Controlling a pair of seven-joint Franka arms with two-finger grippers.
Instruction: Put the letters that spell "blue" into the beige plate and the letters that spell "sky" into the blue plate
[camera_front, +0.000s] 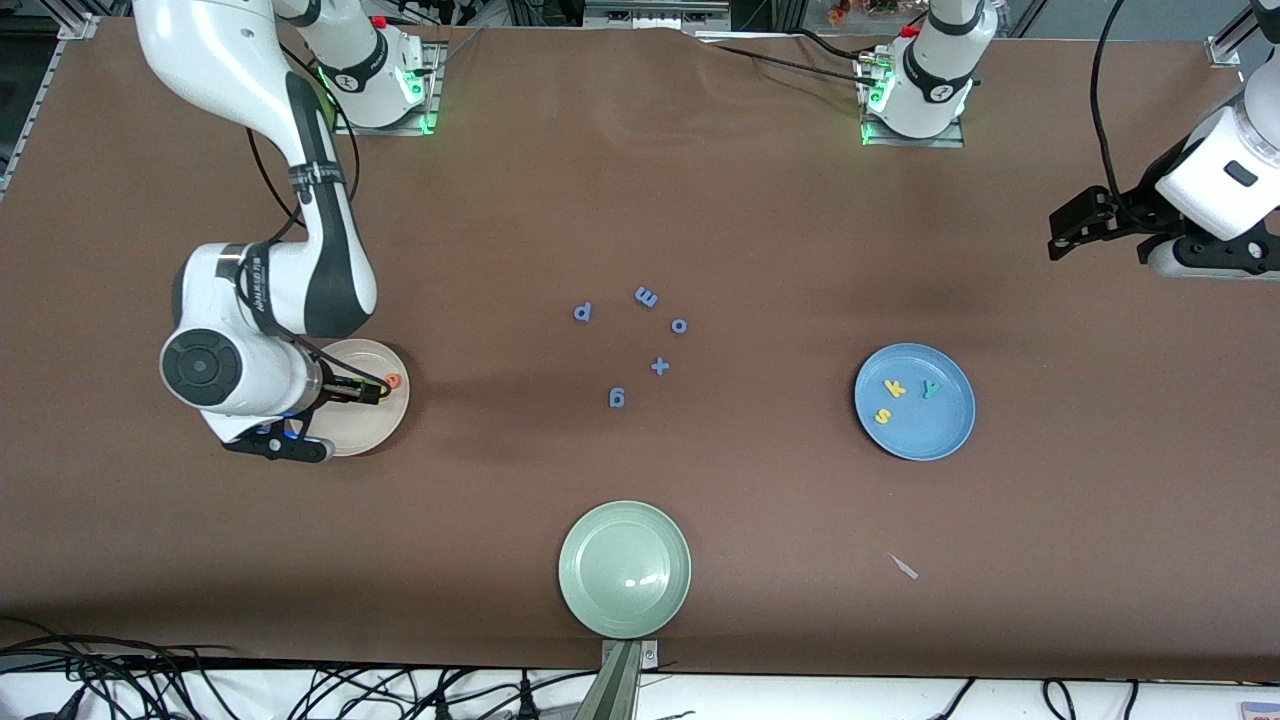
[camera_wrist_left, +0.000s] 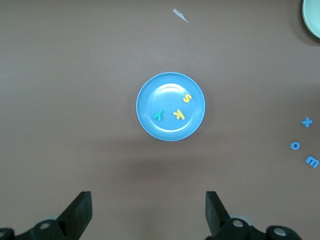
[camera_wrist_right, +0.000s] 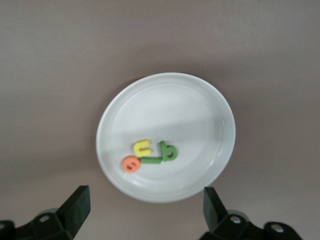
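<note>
table: flat brown mat, kinda matte all over
beige plate: round, shallow, smooth; toward my right arm's end
blue plate: same round shape, glossy; toward my left arm's end
right gripper: up over the beige plate, fingers spread, holding nothing
left gripper: parked over bare table, fingers wide apart, arm just waiting
letters of the word blue: foam e, u, l, b bunched touching in the beige plate
sky letters: foam s, k, y in the blue plate
</note>
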